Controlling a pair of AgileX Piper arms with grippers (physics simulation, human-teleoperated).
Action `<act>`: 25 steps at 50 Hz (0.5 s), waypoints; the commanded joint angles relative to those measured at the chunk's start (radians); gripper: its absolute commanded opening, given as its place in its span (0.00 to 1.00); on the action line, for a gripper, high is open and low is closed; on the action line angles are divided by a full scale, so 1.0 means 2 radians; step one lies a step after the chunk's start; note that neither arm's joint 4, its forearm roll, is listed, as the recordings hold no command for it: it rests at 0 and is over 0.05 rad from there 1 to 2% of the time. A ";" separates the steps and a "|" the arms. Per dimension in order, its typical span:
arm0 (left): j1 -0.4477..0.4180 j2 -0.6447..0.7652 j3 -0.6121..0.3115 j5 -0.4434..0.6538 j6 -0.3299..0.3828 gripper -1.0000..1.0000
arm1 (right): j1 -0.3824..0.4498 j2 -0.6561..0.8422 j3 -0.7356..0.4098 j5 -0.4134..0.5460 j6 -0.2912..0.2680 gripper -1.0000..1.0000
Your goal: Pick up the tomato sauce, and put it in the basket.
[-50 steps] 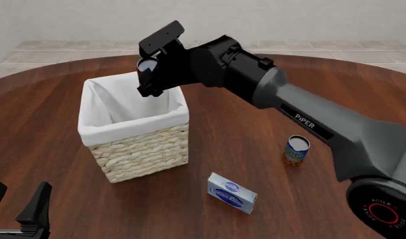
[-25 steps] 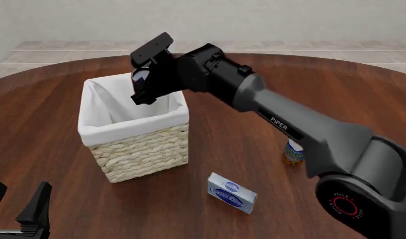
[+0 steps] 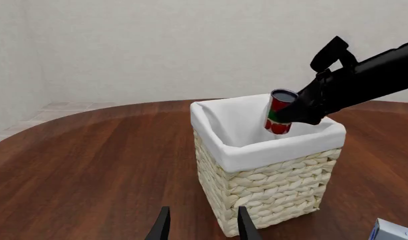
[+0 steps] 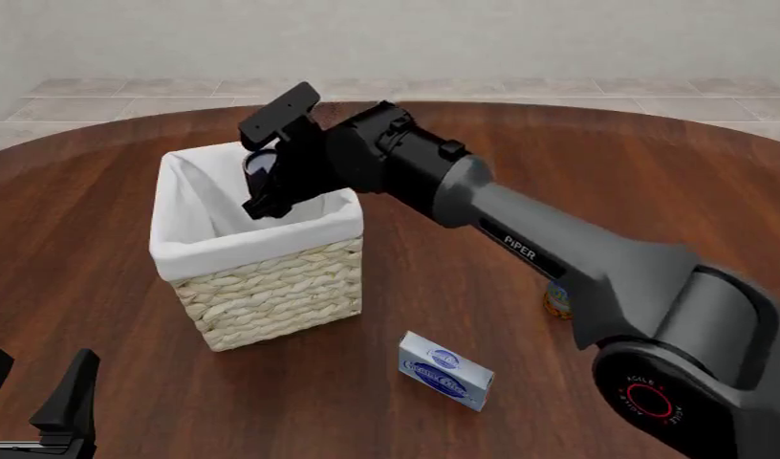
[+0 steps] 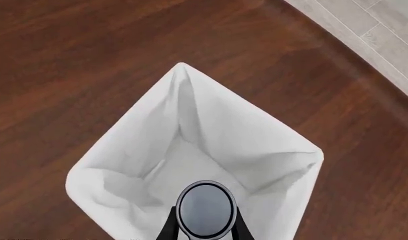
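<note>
Red-labelled tomato sauce (image 3: pixel 279 113) held tilted over the basket (image 3: pixel 271 175), lower end dipped just below the white liner rim, silvery top turned away from the basket floor. Right tool (image 3: pixel 299 111) closed on the can, gripping its sides; in the front view the can (image 4: pixel 261 164) mostly hidden behind the fingers, label not legible there. From the right wrist view, only the can's round top (image 5: pixel 205 209) seen between two finger tips, basket interior (image 5: pixel 190 165) directly beyond. Left tool (image 4: pixel 33 392) parked low near the table (image 4: pixel 135 382) edge, cut off by the frame, fingers spread apart and holding nothing. Blue-and-white carton (image 4: pixel 445 370) lay on the table beside the basket; blue can (image 4: pixel 558 302) almost wholly concealed behind the right arm.
</note>
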 commanded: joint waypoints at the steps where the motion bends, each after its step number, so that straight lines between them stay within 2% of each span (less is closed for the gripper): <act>1: 0.000 0.000 0.000 0.000 0.000 1.00 | 0.006 -0.004 0.006 -0.001 0.010 0.00; 2: 0.000 0.000 0.000 0.000 0.000 1.00 | 0.006 -0.004 0.004 0.000 0.009 1.00; 25: 0.000 0.000 0.000 0.000 0.000 1.00 | 0.007 -0.004 -0.014 0.010 0.004 1.00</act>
